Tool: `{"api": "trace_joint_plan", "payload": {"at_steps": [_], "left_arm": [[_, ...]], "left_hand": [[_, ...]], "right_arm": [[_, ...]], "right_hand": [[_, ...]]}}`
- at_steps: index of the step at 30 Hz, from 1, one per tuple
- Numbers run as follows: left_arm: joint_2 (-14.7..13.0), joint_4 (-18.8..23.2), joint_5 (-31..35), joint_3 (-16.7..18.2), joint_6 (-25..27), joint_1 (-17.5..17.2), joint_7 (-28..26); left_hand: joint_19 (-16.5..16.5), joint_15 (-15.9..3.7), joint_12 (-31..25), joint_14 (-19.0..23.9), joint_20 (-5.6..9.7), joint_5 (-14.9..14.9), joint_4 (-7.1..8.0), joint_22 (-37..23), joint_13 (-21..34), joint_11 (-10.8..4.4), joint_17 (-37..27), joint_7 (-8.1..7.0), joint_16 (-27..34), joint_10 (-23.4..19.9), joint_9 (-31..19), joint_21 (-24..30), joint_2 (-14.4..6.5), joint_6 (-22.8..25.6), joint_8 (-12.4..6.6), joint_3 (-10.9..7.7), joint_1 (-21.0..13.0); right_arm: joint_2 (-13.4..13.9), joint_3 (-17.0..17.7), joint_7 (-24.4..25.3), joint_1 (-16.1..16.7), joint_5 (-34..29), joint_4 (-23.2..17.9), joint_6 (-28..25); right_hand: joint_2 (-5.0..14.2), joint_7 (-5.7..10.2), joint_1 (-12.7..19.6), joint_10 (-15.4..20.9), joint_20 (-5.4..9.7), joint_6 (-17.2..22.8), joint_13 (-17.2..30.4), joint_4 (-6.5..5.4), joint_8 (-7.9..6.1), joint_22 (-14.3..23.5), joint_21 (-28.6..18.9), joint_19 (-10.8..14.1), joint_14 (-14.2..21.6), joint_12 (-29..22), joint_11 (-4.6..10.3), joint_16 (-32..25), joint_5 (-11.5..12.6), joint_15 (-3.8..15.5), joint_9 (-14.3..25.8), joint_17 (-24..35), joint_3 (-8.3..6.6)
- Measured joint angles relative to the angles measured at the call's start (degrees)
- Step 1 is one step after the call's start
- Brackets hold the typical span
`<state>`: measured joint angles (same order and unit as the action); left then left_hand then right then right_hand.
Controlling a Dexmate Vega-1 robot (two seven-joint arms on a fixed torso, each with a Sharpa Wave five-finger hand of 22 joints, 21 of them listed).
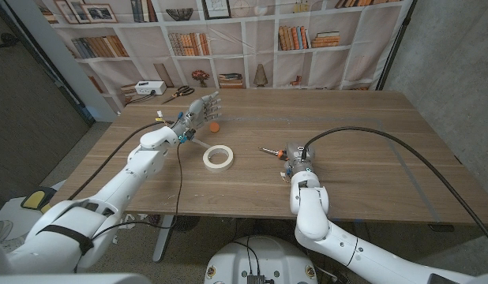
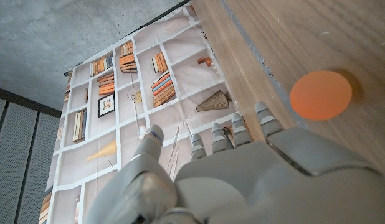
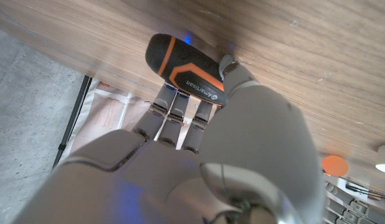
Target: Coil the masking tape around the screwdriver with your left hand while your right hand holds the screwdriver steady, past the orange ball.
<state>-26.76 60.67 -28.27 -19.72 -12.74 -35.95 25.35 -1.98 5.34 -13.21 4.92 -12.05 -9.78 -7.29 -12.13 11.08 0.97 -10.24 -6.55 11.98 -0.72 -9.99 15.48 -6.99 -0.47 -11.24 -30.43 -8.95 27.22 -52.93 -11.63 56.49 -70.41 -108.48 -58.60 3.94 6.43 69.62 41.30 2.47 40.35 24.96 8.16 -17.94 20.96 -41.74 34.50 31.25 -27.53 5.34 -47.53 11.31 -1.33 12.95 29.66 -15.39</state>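
A: Where's the tape?
B: The masking tape (image 1: 218, 157) lies between the hands. The right hand (image 1: 298, 167) grips the screwdriver (image 1: 272, 151); the left hand (image 1: 198, 113), fingers spread and empty, hovers beside the orange ball (image 1: 215, 126).
A: Advice?
B: Bring the left hand back to the roll.

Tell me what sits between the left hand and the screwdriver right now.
In the head view, the masking tape roll lies flat on the table between the left hand and the screwdriver; the orange ball sits beside that hand.
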Motion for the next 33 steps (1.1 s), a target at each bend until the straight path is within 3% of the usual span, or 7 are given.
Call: {"api": "trace_joint_plan", "payload": {"at_steps": [7,9,10,14,19,20,33], "left_arm": [[-3.6,7.4,5.7,-0.9,1.7,-2.6,-4.7],[-4.6,9.7,7.5,-1.0,2.3,-3.5,-7.3],[-5.5,11.4,7.5,-1.1,2.3,-4.2,-7.3],[-7.7,16.3,11.5,-1.2,3.9,-6.1,-11.0],[-11.1,24.1,11.5,-1.3,3.9,-9.2,-11.0],[-11.9,25.9,19.3,-1.3,7.5,-9.9,-16.6],[-18.9,40.5,31.9,-1.2,14.8,-15.4,-21.8]], "left_hand": [[-0.7,-1.26,-0.8,1.6,0.08,-0.4,-1.41,0.0,0.0,-0.28,0.0,0.42,0.0,-2.7,0.0,0.0,0.9,3.4,-0.64,-1.26,-2.5],[-0.7,-1.25,-0.9,1.6,0.08,-0.4,-1.64,0.0,0.0,-0.59,0.0,0.4,0.0,-3.1,0.0,0.0,1.3,3.7,-0.85,-1.3,-2.9],[-0.7,-1.46,-1.0,1.8,0.08,-0.4,-1.81,0.1,0.0,-0.77,0.0,0.51,0.0,-3.3,0.0,0.0,1.5,4.1,-0.85,-1.46,-3.1],[0.2,-1.56,-1.0,1.9,-0.16,-0.4,-2.29,0.2,0.3,-0.97,-0.2,0.42,0.0,-4.0,-0.2,-0.2,2.4,5.5,-1.07,-1.47,-4.0],[2.1,-2.2,-1.0,1.2,-0.13,-0.4,-2.69,0.2,0.3,-1.58,-0.3,0.41,-0.5,-4.6,-0.3,-0.9,3.6,6.4,-1.07,-1.53,-5.2],[2.4,-2.46,-1.0,1.0,-0.11,-0.4,-2.69,0.2,0.3,-1.76,-0.3,0.23,-0.5,-4.6,-0.3,-0.9,3.7,6.6,-1.07,-1.53,-5.4],[4.4,-2.36,-1.4,-1.4,-0.02,-0.4,-3.09,0.2,1.1,-5.26,-0.4,-0.43,-0.9,-6.8,-0.6,-1.7,5.2,10.9,-2.39,-1.95,-11.3]], "right_arm": [[-1.2,3.2,11.8,3.2,0.7,0.1,2.9],[-1.7,4.2,14.0,4.3,0.7,0.3,3.5],[-1.7,4.2,15.4,4.3,0.8,0.3,3.9],[-2.3,5.6,19.7,5.3,0.6,0.3,5.2],[-2.3,5.6,23.1,5.3,0.5,0.3,6.7],[-3.0,7.5,24.0,6.5,0.5,0.4,7.0],[-3.1,10.4,30.2,7.6,1.1,0.4,10.2]], "right_hand": [[-0.6,-1.33,0.6,0.0,0.35,1.4,-1.4,0.08,-0.26,0.1,-0.9,0.4,0.0,-3.1,0.0,-2.1,0.6,0.0,-0.2,0.0,0.56],[-0.85,-2.1,0.8,1.2,0.82,3.6,-1.4,-0.07,-0.2,0.1,-1.0,0.8,1.7,-4.2,-0.36,-2.1,0.4,-0.27,-0.2,0.1,0.89],[-0.99,-2.16,1.0,2.0,1.02,5.5,-1.5,0.06,-0.06,0.0,-1.2,0.8,2.4,-4.3,-0.21,-2.1,0.5,-0.09,-0.3,0.1,1.03],[-1.0,-2.16,1.0,2.1,0.77,5.5,-1.4,0.15,-0.06,0.0,-1.3,0.4,2.4,-4.4,-0.12,-2.1,0.9,-0.08,-0.3,0.1,1.11],[-1.0,-2.22,1.0,2.1,0.77,5.5,-1.2,0.07,0.03,0.0,-1.3,0.4,2.4,-4.4,-0.12,-2.1,0.9,-0.08,-0.3,0.1,1.49],[-1.0,-2.22,1.0,2.1,0.77,5.5,-1.2,0.07,0.04,0.0,-1.3,0.4,2.4,-4.4,-0.12,-2.1,0.9,-0.08,-0.3,0.1,1.5],[-1.04,-2.21,1.0,2.1,0.78,5.5,-1.2,0.0,0.27,0.0,-2.0,-0.3,2.4,-4.4,-0.12,-1.6,1.3,-0.08,-0.6,1.5,1.9]]}}
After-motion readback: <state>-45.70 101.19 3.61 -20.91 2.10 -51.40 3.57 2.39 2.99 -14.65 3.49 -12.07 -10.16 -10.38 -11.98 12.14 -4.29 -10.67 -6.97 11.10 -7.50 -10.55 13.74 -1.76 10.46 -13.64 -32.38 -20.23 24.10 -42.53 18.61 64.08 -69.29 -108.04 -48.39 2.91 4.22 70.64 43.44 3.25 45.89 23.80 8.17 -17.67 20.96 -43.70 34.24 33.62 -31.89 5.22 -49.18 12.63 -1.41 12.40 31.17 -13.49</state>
